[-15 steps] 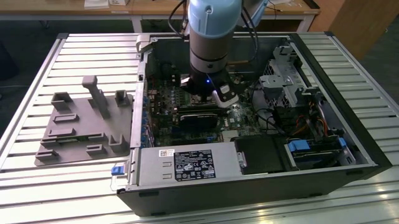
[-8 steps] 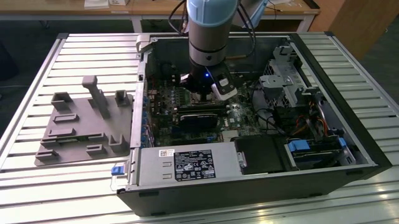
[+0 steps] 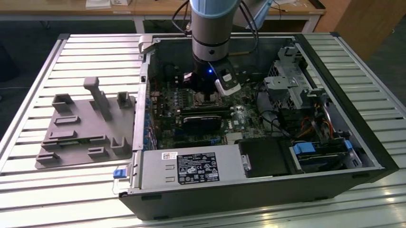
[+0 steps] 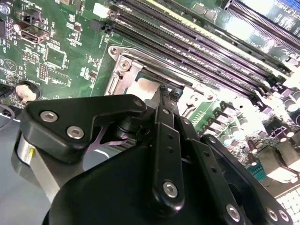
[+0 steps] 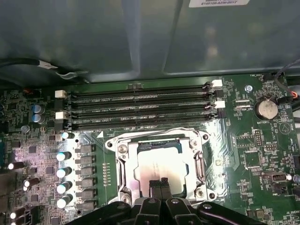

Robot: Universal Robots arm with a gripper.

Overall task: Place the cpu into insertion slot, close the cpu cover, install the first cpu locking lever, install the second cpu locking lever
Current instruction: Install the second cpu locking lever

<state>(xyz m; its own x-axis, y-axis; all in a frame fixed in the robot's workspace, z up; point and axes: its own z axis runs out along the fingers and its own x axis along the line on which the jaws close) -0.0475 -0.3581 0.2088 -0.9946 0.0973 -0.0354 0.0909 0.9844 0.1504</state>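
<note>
A: Silver-grey and dull, the cpu (image 5: pixel 161 164) lies flat in the insertion slot (image 5: pixel 136 161), square in its dark frame, with the thin metal cpu cover (image 5: pixel 161 137) framing it like a window.

B: And the gripper (image 5: pixel 160 185)?

A: In the first wrist view its two black fingertips (image 5: pixel 154 186) are pressed together, pinching nothing, their tips right at the chip's six-o'clock edge. Whether they touch it, I cannot tell.

B: Around the socket?

A: Green motherboard (image 5: pixel 234 154), matte and busy. Four long black memory slots (image 5: pixel 140 108) run in parallel at twelve o'clock from the socket, shiny round capacitors (image 5: pixel 62 172) stand at nine, a round coin battery (image 5: pixel 266 108) at about two.

B: Wider out?

A: In the exterior view the arm (image 3: pixel 212 33) drops straight into the open black computer case (image 3: pixel 254 190), which sits on a ribbed metal table (image 3: pixel 38 90). A grey moulded fixture plate (image 3: pixel 82 128) lies at nine o'clock from the case.
</note>
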